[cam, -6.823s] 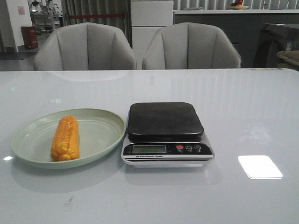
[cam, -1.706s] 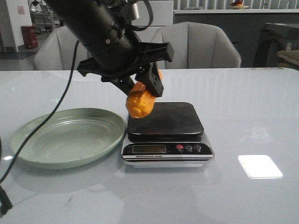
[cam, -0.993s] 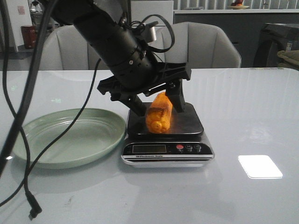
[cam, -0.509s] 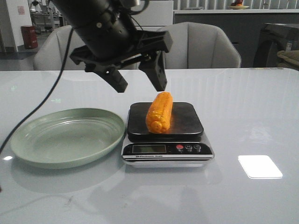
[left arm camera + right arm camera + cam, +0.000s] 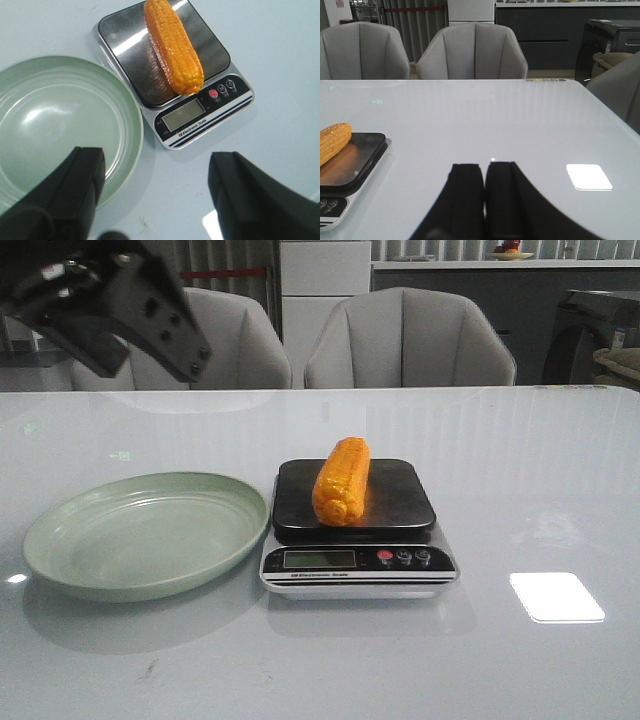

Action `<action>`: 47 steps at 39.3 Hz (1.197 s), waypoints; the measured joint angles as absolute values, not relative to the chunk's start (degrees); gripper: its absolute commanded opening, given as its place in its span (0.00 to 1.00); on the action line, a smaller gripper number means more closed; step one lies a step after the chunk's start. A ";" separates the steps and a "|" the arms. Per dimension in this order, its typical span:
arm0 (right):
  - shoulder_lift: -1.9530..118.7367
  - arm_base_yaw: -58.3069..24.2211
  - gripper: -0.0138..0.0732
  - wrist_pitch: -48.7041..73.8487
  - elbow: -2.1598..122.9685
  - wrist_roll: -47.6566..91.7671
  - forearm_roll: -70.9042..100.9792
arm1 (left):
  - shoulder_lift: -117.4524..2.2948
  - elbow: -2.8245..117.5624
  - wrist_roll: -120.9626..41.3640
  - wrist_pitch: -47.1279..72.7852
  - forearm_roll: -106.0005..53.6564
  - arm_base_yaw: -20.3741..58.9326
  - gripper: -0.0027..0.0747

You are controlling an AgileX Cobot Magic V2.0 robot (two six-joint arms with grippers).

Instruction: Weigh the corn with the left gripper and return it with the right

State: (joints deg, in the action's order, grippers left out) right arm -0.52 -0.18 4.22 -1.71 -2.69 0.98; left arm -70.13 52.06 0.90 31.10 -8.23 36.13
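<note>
Corn [image 5: 341, 481] overhangs scale [image 5: 357, 528] near edge; our left fingers [image 5: 60, 195] released, right fingers [image 5: 485, 200] clenched empty; careless grab rolls it off.

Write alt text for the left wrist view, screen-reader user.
An orange-yellow corn cob lies lengthwise on the black platform of a kitchen scale, its tip overhanging toward the display. An empty pale green plate sits beside the scale on a white table. The left gripper hangs above, its black fingers spread wide.

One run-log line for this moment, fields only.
corn: lying on scale | plate: holds nothing | left gripper: open, raised off | right gripper: shut, holding nothing
</note>
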 measured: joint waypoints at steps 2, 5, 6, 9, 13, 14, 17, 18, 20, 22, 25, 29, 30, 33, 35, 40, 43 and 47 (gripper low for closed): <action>-0.52 -0.18 0.35 4.22 -1.71 -2.69 0.98 | -66.90 50.14 0.90 31.10 -8.11 36.13 0.65; -0.52 -0.18 0.35 4.22 -1.71 -2.69 0.98 | -61.62 47.39 0.90 31.10 -7.88 36.13 0.65; -0.52 -0.18 0.35 4.22 -1.71 -2.69 0.98 | -59.65 46.47 0.90 31.10 -7.88 36.13 0.65; -0.52 -0.18 0.35 4.22 -1.71 -2.69 0.98 | -54.14 43.98 0.90 31.53 -7.22 36.13 0.65; -0.52 -0.18 0.35 4.22 -1.71 -2.69 0.98 | -46.52 40.56 0.90 31.89 -5.86 36.13 0.65; -0.52 -0.18 0.35 4.22 -1.71 -2.69 0.98 | -44.92 39.84 0.90 32.01 -5.57 36.13 0.65; -0.52 -0.18 0.35 4.22 -1.71 -2.69 0.98 | -39.04 37.16 0.80 32.12 -4.07 36.13 0.65; -0.52 -0.18 0.35 4.22 -1.71 -2.69 0.98 | -36.86 36.42 0.80 32.23 -3.28 36.13 0.65; -0.52 -0.18 0.35 4.22 -1.71 -2.69 0.98 | -33.01 34.40 0.80 32.23 -1.77 36.13 0.65; -0.52 -0.18 0.35 4.22 -1.71 -2.69 0.98 | -29.36 32.71 0.80 32.35 -0.45 36.02 0.65; -0.52 -0.18 0.35 4.22 -1.71 -2.69 0.98 | -23.90 30.23 0.80 32.60 0.71 35.93 0.61; -0.52 -0.18 0.35 4.22 -1.71 -2.69 0.98 | -16.65 27.72 0.80 33.39 1.54 35.93 0.49; -0.52 -0.18 0.35 4.22 -1.71 -2.69 0.98 | -15.24 27.16 0.80 33.85 1.74 35.93 0.44; -0.52 -0.18 0.35 4.22 -1.71 -2.69 0.98 | -9.96 25.65 0.80 35.00 3.22 35.93 0.26; -0.52 -0.18 0.35 4.22 -1.71 -2.69 0.98 | -7.28 24.71 0.80 35.54 4.12 35.93 0.16; -0.52 -0.18 0.35 2.55 -1.71 -2.69 0.98 | -2.36 22.61 0.80 35.81 5.42 35.93 0.19; -0.52 -0.18 0.35 -1.06 -1.74 -2.69 0.98 | -1.07 21.83 0.80 35.81 5.59 35.93 0.18; -0.52 -0.18 0.35 -6.44 -1.74 -2.69 0.98 | -0.80 21.58 0.70 35.00 5.72 35.93 0.18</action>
